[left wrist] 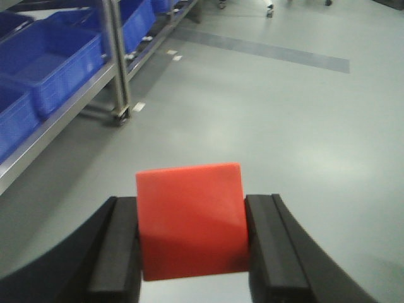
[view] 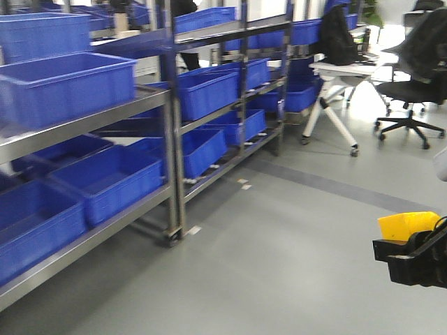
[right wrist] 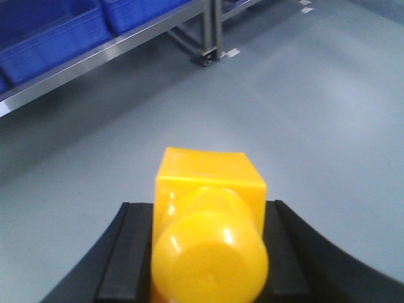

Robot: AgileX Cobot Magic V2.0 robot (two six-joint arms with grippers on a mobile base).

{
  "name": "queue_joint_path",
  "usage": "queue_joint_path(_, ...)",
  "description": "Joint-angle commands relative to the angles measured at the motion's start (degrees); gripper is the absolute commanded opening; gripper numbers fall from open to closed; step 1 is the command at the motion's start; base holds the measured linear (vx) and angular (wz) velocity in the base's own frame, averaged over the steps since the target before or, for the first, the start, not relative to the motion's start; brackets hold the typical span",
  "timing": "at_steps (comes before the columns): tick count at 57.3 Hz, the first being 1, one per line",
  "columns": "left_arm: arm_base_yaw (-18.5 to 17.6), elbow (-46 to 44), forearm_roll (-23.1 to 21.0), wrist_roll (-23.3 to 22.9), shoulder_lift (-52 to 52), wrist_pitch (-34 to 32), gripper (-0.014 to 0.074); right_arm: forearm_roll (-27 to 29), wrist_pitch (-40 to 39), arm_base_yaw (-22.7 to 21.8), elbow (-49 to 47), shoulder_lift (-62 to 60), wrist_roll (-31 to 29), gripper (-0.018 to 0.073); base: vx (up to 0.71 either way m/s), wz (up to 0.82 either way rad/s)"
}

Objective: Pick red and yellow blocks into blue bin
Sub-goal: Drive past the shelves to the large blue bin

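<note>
Red cube [left wrist: 191, 221] plain, smooth; yellow brick [right wrist: 208, 227] w/ round studs.

Grey floor [view: 279, 237] with a darker stripe [view: 335, 187]; steel racks [view: 171, 139] (3 tiers visible) hold blue crates [view: 66, 87]; white desk [view: 339, 68] and black office chair [view: 412, 91] behind.

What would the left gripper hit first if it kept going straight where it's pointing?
Probably only bare grey floor; the left gripper, shut on the red cube, points past the shelving rack. Depth is unclear.
</note>
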Motion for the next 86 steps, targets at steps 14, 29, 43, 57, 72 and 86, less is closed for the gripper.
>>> queue_joint_path(14, -0.1, -1.45, -0.7, -0.17, -0.07, -4.73, 0.0002, 0.5, -4.2, 0.0, -1.73, -1.09, -0.43, -0.001, 0.59, -0.28)
queue_joint_path(29, -0.1, -1.45, -0.7, -0.17, -0.07, -4.67, 0.0002, 0.5, -4.2, 0.0, -1.73, -1.09, -0.43, -0.001, 0.6, -0.15)
queue_joint_path(43, -0.1, -1.45, -0.7, -0.17, -0.07, -4.67, 0.0002, 0.5, -4.2, 0.0, -1.73, -1.09, -0.43, -0.001, 0.58, -0.07)
queue_joint_path(57, -0.1, -1.45, -0.7, -0.17, -0.07, -4.67, 0.0002, 0.5, -4.2, 0.0, -1.73, -1.09, -0.43, -0.001, 0.57, -0.03)
queue_joint_path(72, -0.1, -1.45, -0.7, -0.17, -0.07, -4.71, 0.0002, 0.5, -4.2, 0.0, -1.73, -1.09, -0.43, -0.001, 0.56, 0.05)
queue_joint_path(86, -0.1, -1.45, -0.7, -0.17, 0.57, -4.71, 0.0002, 0.5, -4.2, 0.0, -1.73, -1.09, -0.43, -0.001, 0.52, 0.44)
